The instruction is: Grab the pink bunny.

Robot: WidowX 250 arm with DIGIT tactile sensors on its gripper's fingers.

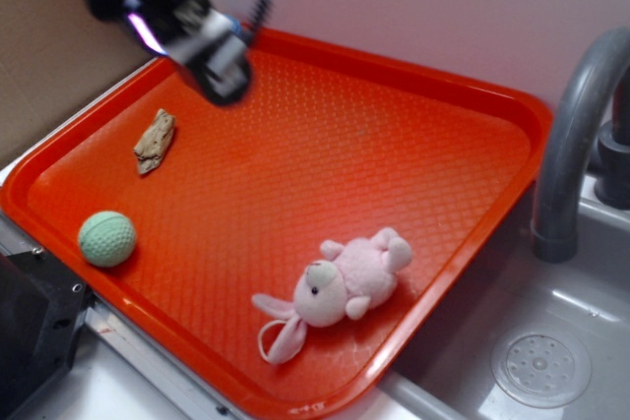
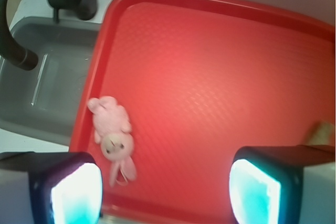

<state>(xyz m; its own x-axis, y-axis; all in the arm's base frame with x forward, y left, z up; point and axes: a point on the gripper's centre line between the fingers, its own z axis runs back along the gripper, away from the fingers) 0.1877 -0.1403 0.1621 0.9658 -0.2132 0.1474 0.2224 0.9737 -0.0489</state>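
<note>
The pink bunny [image 1: 346,284] lies ungrasped near the red tray's [image 1: 295,145] front edge. The gripper [image 2: 165,190] hangs high above, fingers spread apart and empty, so approach, descent and closing all remain.

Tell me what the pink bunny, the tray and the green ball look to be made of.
Pink bunny: soft plush fabric, judging by its fuzzy surface and limp ears.
Tray: probably hard plastic, orange-red, with a moulded diamond texture and slight sheen.
Green ball: likely rubber or foam, matte and dimpled; unclear which.
</note>
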